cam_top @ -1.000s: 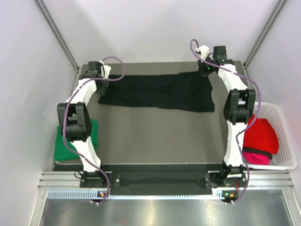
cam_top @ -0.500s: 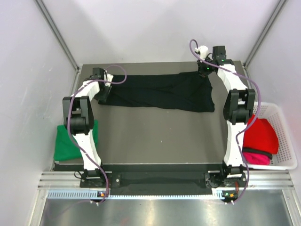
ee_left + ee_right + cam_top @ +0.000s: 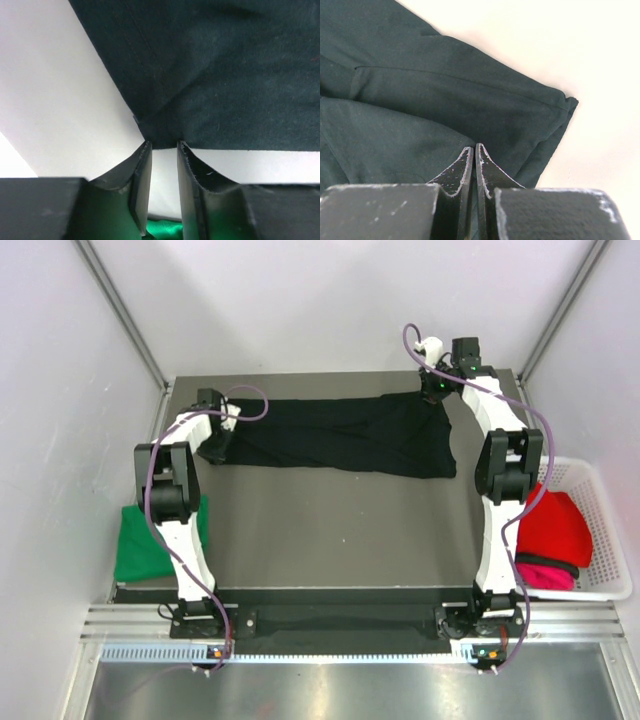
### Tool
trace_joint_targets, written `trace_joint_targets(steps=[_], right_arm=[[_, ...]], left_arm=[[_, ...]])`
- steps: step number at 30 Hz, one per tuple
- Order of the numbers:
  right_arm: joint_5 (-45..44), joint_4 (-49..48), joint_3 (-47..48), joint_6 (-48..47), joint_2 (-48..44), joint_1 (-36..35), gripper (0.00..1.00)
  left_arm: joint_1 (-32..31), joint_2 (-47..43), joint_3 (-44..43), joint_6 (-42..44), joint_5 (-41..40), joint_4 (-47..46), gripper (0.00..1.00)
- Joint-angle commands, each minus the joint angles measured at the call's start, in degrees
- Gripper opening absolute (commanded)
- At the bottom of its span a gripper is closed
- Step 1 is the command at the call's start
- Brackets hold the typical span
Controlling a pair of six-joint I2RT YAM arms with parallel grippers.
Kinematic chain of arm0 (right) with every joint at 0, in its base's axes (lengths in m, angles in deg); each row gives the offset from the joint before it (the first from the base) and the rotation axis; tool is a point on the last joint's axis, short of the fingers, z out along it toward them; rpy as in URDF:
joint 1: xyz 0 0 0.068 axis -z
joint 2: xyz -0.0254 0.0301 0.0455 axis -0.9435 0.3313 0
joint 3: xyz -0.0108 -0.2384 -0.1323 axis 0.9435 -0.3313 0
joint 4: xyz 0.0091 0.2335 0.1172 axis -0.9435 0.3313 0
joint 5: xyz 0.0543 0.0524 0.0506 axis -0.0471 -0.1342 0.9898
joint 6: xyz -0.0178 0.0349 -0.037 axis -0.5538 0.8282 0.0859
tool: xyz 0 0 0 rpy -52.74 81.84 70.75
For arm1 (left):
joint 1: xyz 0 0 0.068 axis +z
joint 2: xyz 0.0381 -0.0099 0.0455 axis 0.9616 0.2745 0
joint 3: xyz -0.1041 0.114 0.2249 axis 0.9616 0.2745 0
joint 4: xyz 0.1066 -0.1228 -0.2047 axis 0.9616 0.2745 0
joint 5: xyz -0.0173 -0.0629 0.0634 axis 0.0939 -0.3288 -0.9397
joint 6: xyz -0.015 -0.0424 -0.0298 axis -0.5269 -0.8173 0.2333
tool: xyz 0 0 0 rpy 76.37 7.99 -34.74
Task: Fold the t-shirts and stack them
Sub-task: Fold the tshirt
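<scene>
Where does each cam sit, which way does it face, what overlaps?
Top external: above and behind the arm bases, looking down at the table; both arms, left gripper and right gripper show.
Left wrist: on the left arm, looking along its parted fingers at a black t-shirt corner; green t-shirt glimpsed between them.
Right wrist: on the right arm, looking along shut fingers onto the black t-shirt.
Shared: all see the black t-shirt; top and left wrist see the green t-shirt.
</scene>
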Motion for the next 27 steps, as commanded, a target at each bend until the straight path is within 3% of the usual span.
trace_joint_targets(steps=[1,5,7,8,9,11,17,27], right_arm=[[1.2,-1.9,0.1,0.7,-0.7,-0.8,0.00],[1.2,-2.0,-0.2,0.9,-1.1,-0.8,0.00],[1.3,-2.0,-0.2,0.9,-1.1,-0.8,0.00],[1.3,-2.1,-0.2,0.9,-1.1,-0.8,0.00],[1.3,-2.0,-0.4,0.9,-1.3,-0.9,0.00],[1.3,-2.1,-0.6,1.0,-1.3,-0.9,0.00],[1.2,-2.2,-0.8,0.9,-1.4,-1.2,0.00],[1.1,-2.2,-1.0,0.8,-1.6,-1.3,0.00]], left_arm=[[0.2,-1.6,1.8,-0.2,0.2,1.1,0.29],[0.7,-3.7,3.9,-0.3,2.2,0.8,0.17],[0.7,-6.6,4.8,-0.4,3.2,-0.2,0.24],[0.7,-7.6,4.9,-0.5,3.8,-0.6,0.37],[0.7,-8.5,5.0,-0.3,4.5,-1.3,0.44],[0.8,-10.4,4.8,-0.1,4.8,-2.0,0.51],[0.7,-10.2,3.0,0.3,5.8,-2.3,0.52],[0.9,-2.3,0.4,-1.0,4.9,-3.4,0.51]])
